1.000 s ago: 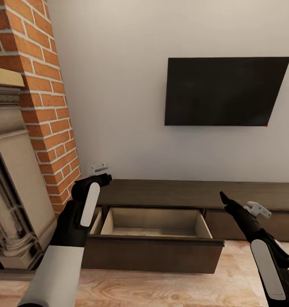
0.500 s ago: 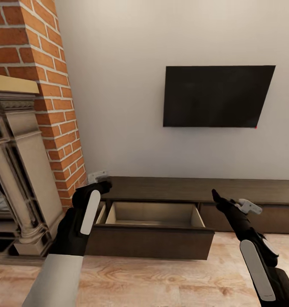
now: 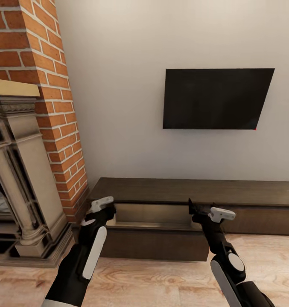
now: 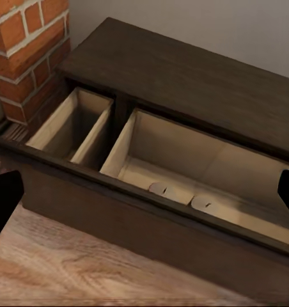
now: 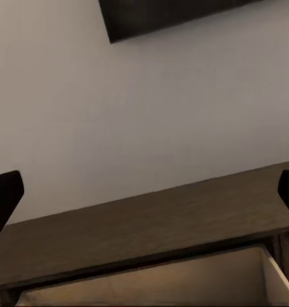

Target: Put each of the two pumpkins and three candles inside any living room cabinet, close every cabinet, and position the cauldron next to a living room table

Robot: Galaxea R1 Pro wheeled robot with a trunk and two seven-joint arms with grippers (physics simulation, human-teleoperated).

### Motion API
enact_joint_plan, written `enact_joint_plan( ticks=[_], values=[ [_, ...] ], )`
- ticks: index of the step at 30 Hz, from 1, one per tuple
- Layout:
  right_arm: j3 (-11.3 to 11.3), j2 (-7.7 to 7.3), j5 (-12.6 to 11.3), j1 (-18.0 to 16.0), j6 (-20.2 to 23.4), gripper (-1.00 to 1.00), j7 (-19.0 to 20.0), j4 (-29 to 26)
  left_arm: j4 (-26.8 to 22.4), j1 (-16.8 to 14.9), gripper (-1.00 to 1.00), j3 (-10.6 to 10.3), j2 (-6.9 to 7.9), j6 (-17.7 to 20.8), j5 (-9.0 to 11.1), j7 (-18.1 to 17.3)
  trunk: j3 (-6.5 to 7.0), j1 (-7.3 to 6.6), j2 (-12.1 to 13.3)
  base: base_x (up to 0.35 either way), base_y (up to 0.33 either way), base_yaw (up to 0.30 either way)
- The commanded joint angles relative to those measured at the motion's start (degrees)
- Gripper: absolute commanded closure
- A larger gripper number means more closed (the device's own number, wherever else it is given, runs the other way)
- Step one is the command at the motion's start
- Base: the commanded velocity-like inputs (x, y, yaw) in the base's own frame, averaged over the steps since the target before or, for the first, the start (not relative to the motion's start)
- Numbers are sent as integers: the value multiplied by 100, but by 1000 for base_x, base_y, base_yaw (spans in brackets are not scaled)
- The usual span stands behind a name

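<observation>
The cabinet (image 3: 195, 192) is dark brown wood with a faint grain; its open drawer (image 4: 202, 173) is lined in pale tan wood, where two cream-white candles (image 4: 183, 195) lie. To the left, the fireplace (image 3: 42, 98) is red-orange brick with pale mortar around a beige stone surround. The TV (image 3: 217, 99) is plain black on an off-white wall. The floor (image 3: 161, 281) is light, grained planks.

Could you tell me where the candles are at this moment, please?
Two candles lie side by side on the pale floor of the cabinet's open drawer, close behind its dark front panel, in the left wrist view; the brick fireplace stands beside that cabinet end.
</observation>
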Motion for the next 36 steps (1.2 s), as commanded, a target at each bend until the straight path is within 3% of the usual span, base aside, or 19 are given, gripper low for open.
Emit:
enact_joint_plan(
  ticks=[1,4,7,8,9,12,13,16,18,23,36],
  values=[
    [126,-8,-42,-4,-24,-100,-134,10,-7,52,-100,-26,0,-22,55,55,-6,-1,-3,0,0,0],
    [523,-8,14,-2,-25,-100,-542,128,-4,235,-100,-68,22,-93,57,53,-6,-1,-3,0,0,0],
    [1050,-2,72,-1,-24,-100,-1134,443,7,515,-100,-90,149,-220,58,54,-6,-1,-3,0,0,0],
    [1128,2,88,-1,-24,-100,-1206,488,13,564,-100,-91,177,-275,60,54,-6,-1,-3,0,0,0],
    [1342,3,161,-1,-20,-100,-1386,598,48,741,-100,-95,269,-653,64,48,-6,-1,-3,0,0,0],
    [1449,32,209,-5,-18,-100,-1465,760,313,908,-100,-98,334,-1299,62,34,-6,-1,-3,0,0,0],
    [1474,166,227,-8,-23,-100,-1470,919,653,962,-100,-140,354,-1718,54,33,-6,-1,-3,0,0,0],
    [1490,366,235,-9,-57,-100,-1462,1167,1175,989,-100,-333,377,-2020,21,45,-6,-1,-3,0,0,0],
    [1511,451,253,-9,-336,-100,-1466,1640,1521,997,-100,-430,423,-2242,-11,44,-6,-1,-3,0,0,0],
    [1842,459,268,-9,-676,-100,-1485,1926,1622,999,-100,-455,436,-2434,-12,44,-6,-1,-3,0,0,0],
    [2147,469,276,-8,-821,-100,-1469,2094,1665,999,-100,-458,444,-2457,-8,48,-6,-1,-3,0,99,-129]
  ],
)
